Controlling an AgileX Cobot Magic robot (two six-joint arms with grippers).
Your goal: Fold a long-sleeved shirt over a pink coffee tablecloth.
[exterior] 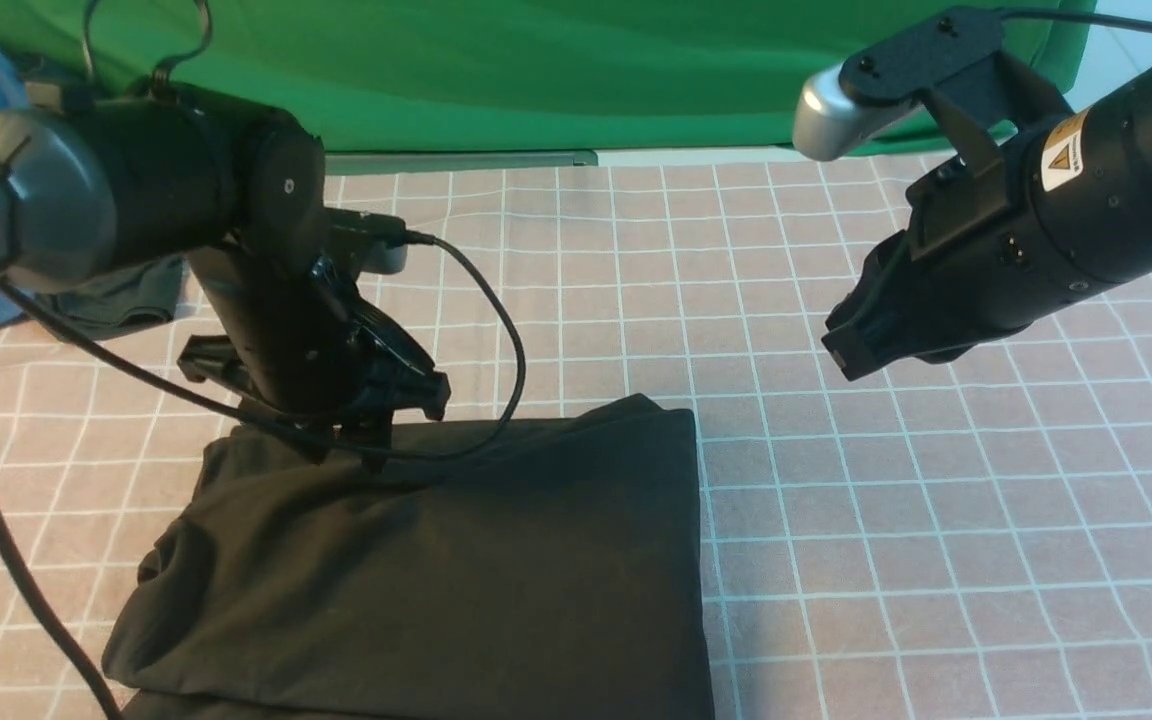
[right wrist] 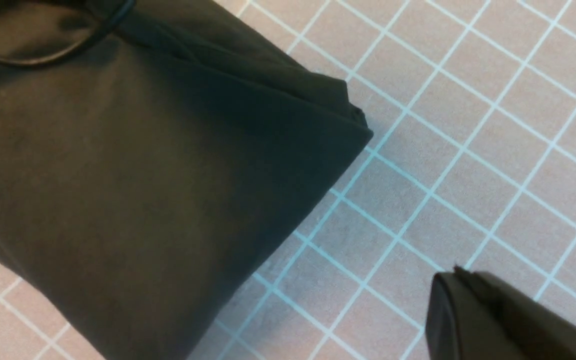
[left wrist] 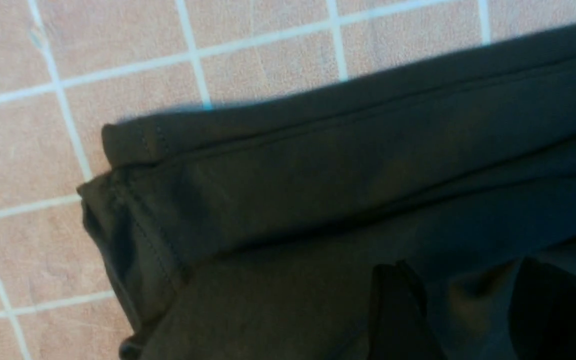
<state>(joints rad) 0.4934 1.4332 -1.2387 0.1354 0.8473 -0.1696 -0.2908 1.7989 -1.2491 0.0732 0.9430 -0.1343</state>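
Folding looks nearly finished: the long-sleeved shirt [exterior: 456, 560] lies doubled on the pink coffee tablecloth [exterior: 936, 550] under the left pincer [exterior: 354, 450], jaws parted and empty, the closed right pincer [exterior: 848, 352] well aside; next, probably lift clear without snagging fabric.

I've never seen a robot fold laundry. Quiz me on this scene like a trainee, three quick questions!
1. True or false: the long-sleeved shirt lies fully spread out, sleeves wide.
2. The right gripper is: A shut and empty; B clamped on the shirt; C holding a cup.
3. Name the colour of the far cloth beyond the pink coffee tablecloth.
Key: 1 false, it is folded; 2 A; 3 green.
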